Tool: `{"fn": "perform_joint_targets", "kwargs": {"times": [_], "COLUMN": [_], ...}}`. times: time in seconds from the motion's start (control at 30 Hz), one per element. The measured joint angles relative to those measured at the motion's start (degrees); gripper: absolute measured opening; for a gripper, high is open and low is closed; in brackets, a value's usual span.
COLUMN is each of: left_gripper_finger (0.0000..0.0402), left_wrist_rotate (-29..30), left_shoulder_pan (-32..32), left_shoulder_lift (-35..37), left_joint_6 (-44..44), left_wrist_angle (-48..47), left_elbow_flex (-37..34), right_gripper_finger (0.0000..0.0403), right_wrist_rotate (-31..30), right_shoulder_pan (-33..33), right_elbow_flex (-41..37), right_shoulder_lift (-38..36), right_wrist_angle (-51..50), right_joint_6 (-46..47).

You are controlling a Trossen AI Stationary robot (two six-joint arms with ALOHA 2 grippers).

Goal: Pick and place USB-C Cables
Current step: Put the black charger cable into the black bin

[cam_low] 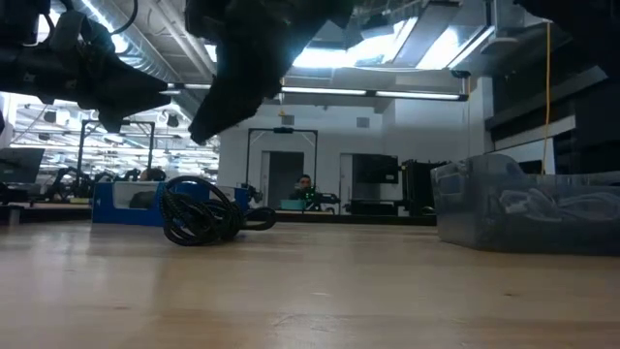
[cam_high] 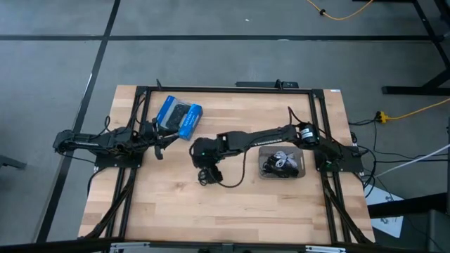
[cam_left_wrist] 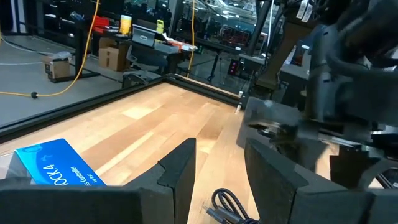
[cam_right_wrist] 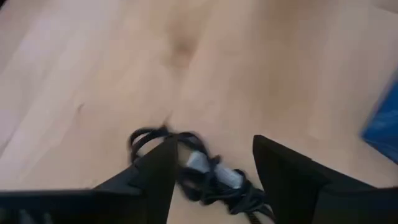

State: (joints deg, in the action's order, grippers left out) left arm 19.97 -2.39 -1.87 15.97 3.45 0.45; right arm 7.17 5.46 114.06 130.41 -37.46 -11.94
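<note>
One black USB-C cable bundle [cam_high: 208, 176] lies coiled on the wooden table, a loose loop trailing toward the right; it also shows in the low view [cam_low: 201, 213]. My right gripper [cam_high: 204, 161] hangs open just above it, the coil [cam_right_wrist: 208, 175] showing between and below its fingers, apart from them in the low view. Other black and white cables [cam_high: 281, 163] lie in the clear grey tray [cam_high: 299, 152]. My left gripper [cam_left_wrist: 221, 165] waits open near the blue package [cam_high: 179, 117], at the table's left.
The blue-and-black package [cam_left_wrist: 55, 164] lies flat near the table's far left. The tray [cam_low: 528, 206] stands right of the loose cable. A black frame [cam_high: 225, 89] runs around the table. Bare wood lies along the near side.
</note>
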Motion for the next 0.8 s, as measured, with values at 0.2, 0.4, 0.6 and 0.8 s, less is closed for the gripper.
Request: {"fn": "perform_joint_targets", "kwargs": {"times": [0.2, 0.4, 0.6, 0.8], "left_gripper_finger": [0.0131, 0.0131, 0.0131, 0.0131], "left_wrist_rotate": [-0.1, -0.1, -0.1, -0.1], "left_shoulder_pan": [0.0, 0.0, 0.0, 0.0], "left_shoulder_lift": [0.0, 0.0, 0.0, 0.0], "left_joint_6": [0.0, 0.0, 0.0, 0.2], "left_wrist_angle": [0.0, 0.0, 0.0, 0.0], "left_elbow_flex": [0.0, 0.0, 0.0, 0.0], "right_gripper_finger": [0.0213, 0.0213, 0.0213, 0.0186], "right_wrist_rotate": [-0.5, -5.1, -8.0, -15.8], "right_shoulder_pan": [1.1, 2.0, 2.0, 2.0], "right_elbow_flex": [0.0, 0.0, 0.0, 0.0], "right_shoulder_lift": [1.9, 4.7, 7.3, 8.7], "right_wrist_angle": [-2.6, -0.6, 0.5, -0.3], "right_joint_6": [-2.9, -1.4, -0.1, 5.2]}}
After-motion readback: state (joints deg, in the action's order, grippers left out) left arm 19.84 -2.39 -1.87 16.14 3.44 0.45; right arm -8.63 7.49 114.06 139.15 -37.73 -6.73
